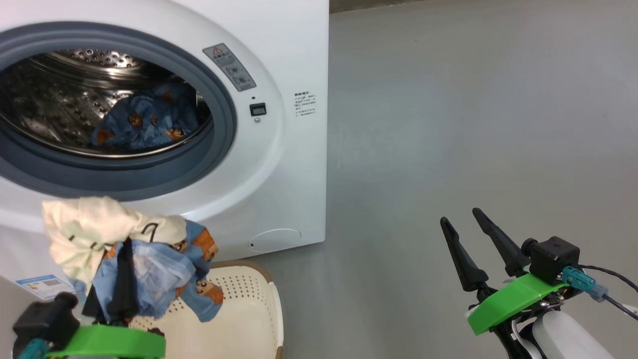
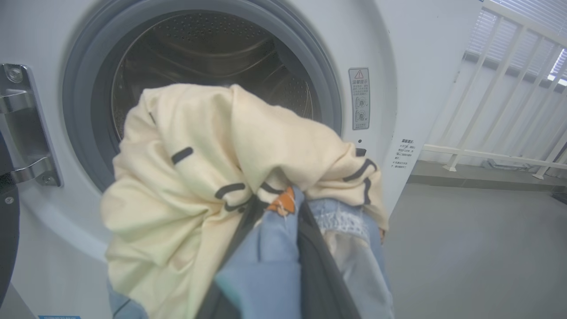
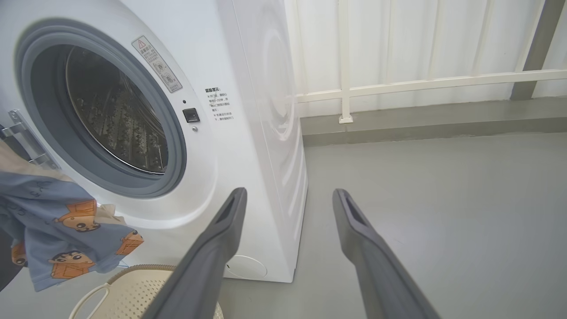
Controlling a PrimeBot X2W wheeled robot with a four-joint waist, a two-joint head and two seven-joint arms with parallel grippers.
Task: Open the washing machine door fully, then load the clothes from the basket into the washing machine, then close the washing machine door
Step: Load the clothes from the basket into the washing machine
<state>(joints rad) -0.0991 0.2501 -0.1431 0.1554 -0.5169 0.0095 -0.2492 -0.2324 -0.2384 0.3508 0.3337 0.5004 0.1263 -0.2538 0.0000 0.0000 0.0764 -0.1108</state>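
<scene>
Clothes (image 1: 149, 269): mixed bundle, cream piece on top, blue bear-print pieces hanging under it. It's pinched in the left gripper (image 2: 278, 212), jaws nearly closed on the fabric. Bundle is in the air above the basket (image 1: 271, 304), right in front of the washing machine (image 1: 289, 164), and sits lower than the bottom lip of the opening in the head view. One blue piece (image 1: 144, 122) already lies in the drum (image 1: 55, 94).

Door: off the opening, mouth fully exposed. Hinge bracket (image 2: 26, 128) is bare on the left of the mouth. The dark edge at far left of the left wrist view looks like the door (image 2: 5, 230).

Right gripper (image 1: 459, 217): jaws wide apart, nothing in them, parked over the floor (image 1: 448, 124) to the right of the machine, well apart from everything.

Step, my read: loading. The door-opening part looks done. The part of the basket I can see holds nothing; what's behind the bundle I can't judge.

Next move needs:
- lift the bundle over the gasket (image 1: 219, 114) lip
- drive it well into the drum before the jaws open
- mind the blue tails, which hang low and could drag on the gasket or drop outside
- check the basket, then close the door
</scene>
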